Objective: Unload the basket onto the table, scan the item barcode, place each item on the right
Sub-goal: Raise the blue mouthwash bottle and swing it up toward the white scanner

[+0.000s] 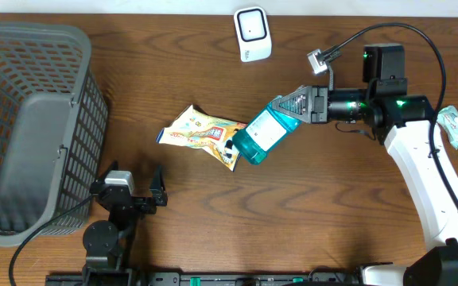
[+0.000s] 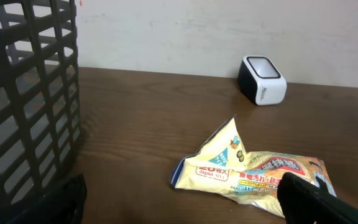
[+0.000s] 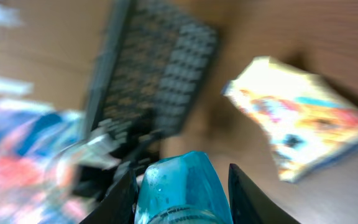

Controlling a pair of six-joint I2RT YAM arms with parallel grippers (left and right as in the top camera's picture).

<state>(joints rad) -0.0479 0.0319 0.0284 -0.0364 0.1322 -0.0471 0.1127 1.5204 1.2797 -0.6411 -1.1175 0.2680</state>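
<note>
Bottle (image 1: 262, 133) | gripped at one end by right hand (image 1: 300, 103), part-closed around it | long axis slants from hand toward wipes pack (image 1: 197, 129) | scanner (image 1: 253, 33) beyond it, far side of table (image 1: 165, 48) | right arm nearer | left hand (image 1: 132, 188) wide open, empty

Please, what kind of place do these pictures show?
Probably a mock shop checkout on a wooden table. A small white barcode scanner stands near the far edge, a grey plastic basket sits at one side, and retail goods are in view: a packet of wipes and a blue bottle.
</note>
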